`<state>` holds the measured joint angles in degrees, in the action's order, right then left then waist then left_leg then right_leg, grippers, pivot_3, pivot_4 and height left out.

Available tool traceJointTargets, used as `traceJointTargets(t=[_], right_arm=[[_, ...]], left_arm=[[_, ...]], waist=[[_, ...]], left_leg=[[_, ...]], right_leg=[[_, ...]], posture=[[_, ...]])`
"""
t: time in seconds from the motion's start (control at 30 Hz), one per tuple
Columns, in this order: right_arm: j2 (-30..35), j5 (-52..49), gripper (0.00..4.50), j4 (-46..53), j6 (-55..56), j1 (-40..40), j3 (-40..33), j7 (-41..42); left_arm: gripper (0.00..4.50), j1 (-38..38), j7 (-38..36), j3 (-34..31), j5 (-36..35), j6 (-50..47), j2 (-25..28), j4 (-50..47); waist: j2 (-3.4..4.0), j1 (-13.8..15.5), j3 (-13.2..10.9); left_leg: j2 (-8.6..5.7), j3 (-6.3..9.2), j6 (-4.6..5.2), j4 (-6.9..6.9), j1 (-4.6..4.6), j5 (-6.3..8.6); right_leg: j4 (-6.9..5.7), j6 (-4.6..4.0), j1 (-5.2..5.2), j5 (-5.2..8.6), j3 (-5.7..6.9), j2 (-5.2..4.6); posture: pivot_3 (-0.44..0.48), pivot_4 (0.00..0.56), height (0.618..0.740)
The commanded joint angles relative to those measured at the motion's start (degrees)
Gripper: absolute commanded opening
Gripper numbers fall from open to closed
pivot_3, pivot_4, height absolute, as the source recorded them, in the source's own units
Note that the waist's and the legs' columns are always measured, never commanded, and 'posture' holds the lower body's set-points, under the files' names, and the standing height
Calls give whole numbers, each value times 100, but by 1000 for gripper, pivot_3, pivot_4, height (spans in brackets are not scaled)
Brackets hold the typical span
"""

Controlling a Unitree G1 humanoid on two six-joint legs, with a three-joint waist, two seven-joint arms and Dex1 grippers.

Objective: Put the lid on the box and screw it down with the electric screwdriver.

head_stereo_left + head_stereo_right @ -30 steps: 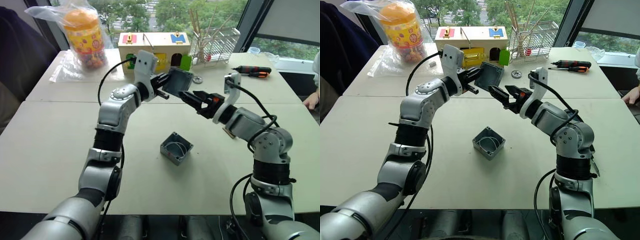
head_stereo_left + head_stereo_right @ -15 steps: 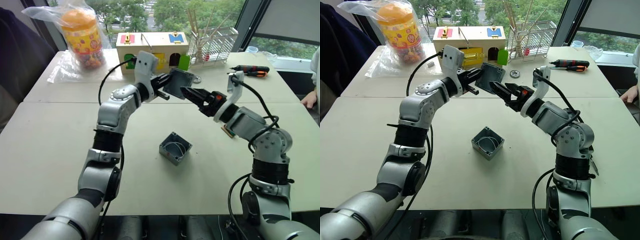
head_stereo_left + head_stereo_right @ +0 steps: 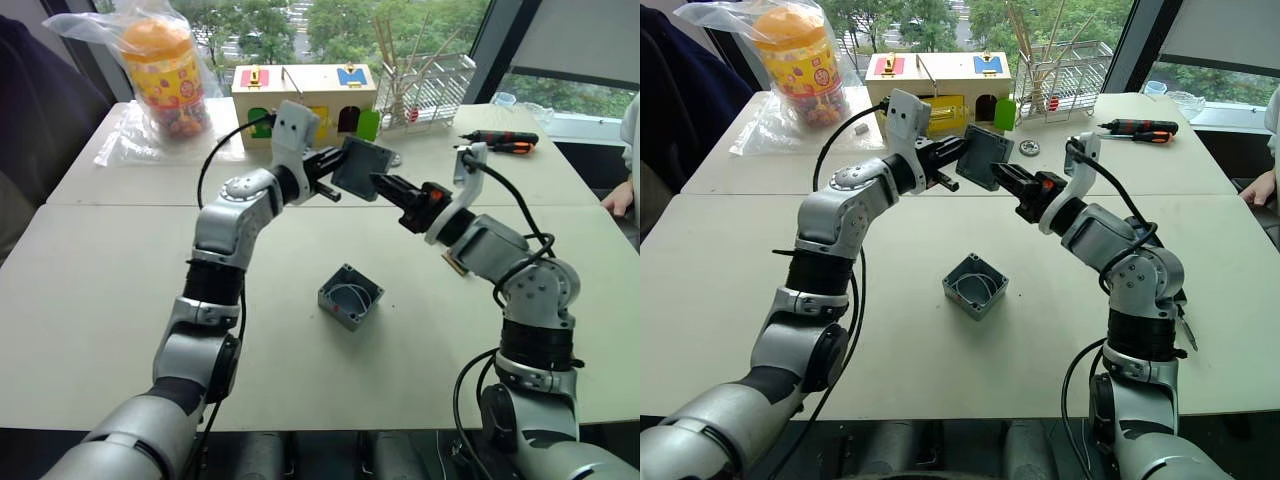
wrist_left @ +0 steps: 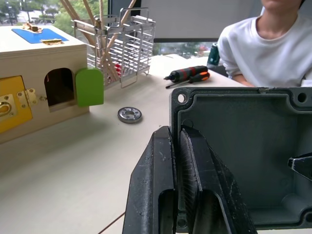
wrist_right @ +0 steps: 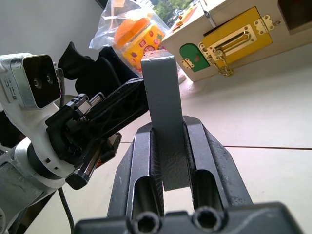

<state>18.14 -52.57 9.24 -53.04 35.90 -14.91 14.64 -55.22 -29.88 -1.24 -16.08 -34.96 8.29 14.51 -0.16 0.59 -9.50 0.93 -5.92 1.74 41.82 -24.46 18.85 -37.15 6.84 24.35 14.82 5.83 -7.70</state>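
- The left gripper [image 4: 176,161] had its two black fingers pinched tight on one edge of the lid [image 4: 243,151], holding it up in the air above the white table [image 3: 120,290] with its hollow, ribbed inside turned toward the left wrist camera.
- The right gripper [image 5: 168,146] had both fingers pressed against the opposite edge of the same grey lid, which stood between them edge-on in the right wrist view; both grippers therefore held the lid at once.
- In the head views the two grippers met at the lid over the far half of the table, the left arm reaching in from the left and the right arm from the right.
- The box [image 3: 350,296] sat open on the table below and nearer than the lid, well apart from both grippers, its cavity facing up and a loop of wire visible inside.
- Beyond the lid stood a wooden box with coloured doors [image 3: 305,92], its green door [image 4: 89,87] swung open, and just beside it a wire rack [image 4: 124,46] holding wooden sticks.
- A small metal disc [image 4: 129,115] lay on the table near the green door.
- A black-and-red electric screwdriver and a black-and-orange hand screwdriver [image 3: 1138,129] lay at the far right of the table.
- A bagged orange-lidded jar [image 3: 165,68] stood at the far left.
- A person in a white shirt [image 4: 265,46] sat beyond the table's right side.
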Motion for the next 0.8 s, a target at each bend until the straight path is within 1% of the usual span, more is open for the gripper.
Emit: traceJointTargets(t=[0.03,0.13,0.2,0.3,0.4,0.43,0.5,0.53,0.57,0.6,0.63,0.67,0.7,0.73,0.8], right_arm=[[58,-84,113,352,117,15,2,167],[75,-3,113,383,175,0,64,221],[92,164,113,396,318,-3,128,246],[158,911,113,423,1068,-21,316,257],[367,1765,113,561,1950,-151,648,484],[539,2091,113,668,2183,-252,837,594],[1291,3445,113,1058,3221,-655,1506,900],[1518,3885,113,1150,3598,-777,1707,970],[1802,4403,113,1378,4133,-1015,1888,1059],[1954,4696,113,1505,4478,-1169,1975,1100],[2076,4988,113,1698,4825,-1438,2005,1073],[2185,5269,113,1807,5167,-1714,2024,1061],[2220,5434,113,1836,5382,-1885,2014,1050],[2395,5800,113,1785,5901,-2199,2051,1045],[2672,6462,113,1611,6794,-2606,2088,979]], left_arm=[[1993,-77,-247,-134,-333,-123,104,-299],[3532,-94,-407,-321,-659,-351,243,-429],[4445,-50,-571,-480,-1026,-806,417,-617],[4445,-27,-704,-877,-1625,-1547,802,-877],[4445,-112,-582,-1247,-1957,-1836,1022,-877],[4445,-126,-561,-1339,-2052,-1928,1090,-856],[3949,-109,-507,-1511,-2219,-2092,1190,-813],[3667,-97,-477,-1562,-2276,-2144,1218,-795],[3236,10,-479,-1562,-2256,-2019,1223,-868],[2590,89,-479,-1548,-2242,-1919,1226,-927],[2219,186,-486,-1487,-2236,-1933,1228,-973],[1678,271,-521,-1415,-2227,-1925,1230,-1019],[1180,314,-541,-1367,-2228,-1938,1231,-1039],[726,393,-619,-1268,-2234,-1956,1243,-1084],[726,497,-712,-1097,-2206,-1944,1282,-1114]], waist=[[0,4,0],[0,-4,0],[0,-14,0],[1,-42,-1],[2,-34,-1],[2,-26,-1],[2,2,-2],[2,6,-2],[2,9,-2],[1,0,-2],[1,-9,-1],[1,-7,-1],[1,-8,-2],[1,-3,-2],[0,21,-2]], left_leg=[[0,1,0,0,0,0],[0,1,0,0,0,0],[1,3,0,0,0,0],[2,9,-1,-2,1,0],[2,19,-1,-2,1,0],[1,21,-1,-2,1,0],[0,21,-1,-2,0,0],[-2,22,-1,-3,0,0],[-2,21,-1,-3,0,0],[-2,21,-1,-3,0,0],[-2,20,-2,-2,1,0],[-1,19,-4,-2,2,-2],[1,19,-7,-3,4,-3],[1,19,-11,-4,5,-5],[0,13,-15,-2,5,-7]], right_leg=[[0,0,0,0,0,0],[0,0,0,0,0,0],[0,0,0,0,0,0],[0,0,1,0,0,0],[1,0,1,0,0,-1],[1,0,1,0,0,-1],[2,0,1,0,-1,-3],[3,1,1,0,0,-4],[5,1,1,0,-1,-5],[7,1,0,1,-1,-6],[6,2,0,1,-1,-5],[7,2,0,1,-1,-4],[5,2,0,1,-1,-3],[4,2,0,1,-1,-1],[4,2,-3,2,-1,-2]], posture=[[0,150,705],[0,150,705],[0,150,705],[0,150,705],[0,150,705],[0,150,705],[0,150,705],[0,150,705],[0,150,705],[0,150,705],[0,150,705],[0,150,705],[0,150,705],[0,150,705],[0,150,705]])
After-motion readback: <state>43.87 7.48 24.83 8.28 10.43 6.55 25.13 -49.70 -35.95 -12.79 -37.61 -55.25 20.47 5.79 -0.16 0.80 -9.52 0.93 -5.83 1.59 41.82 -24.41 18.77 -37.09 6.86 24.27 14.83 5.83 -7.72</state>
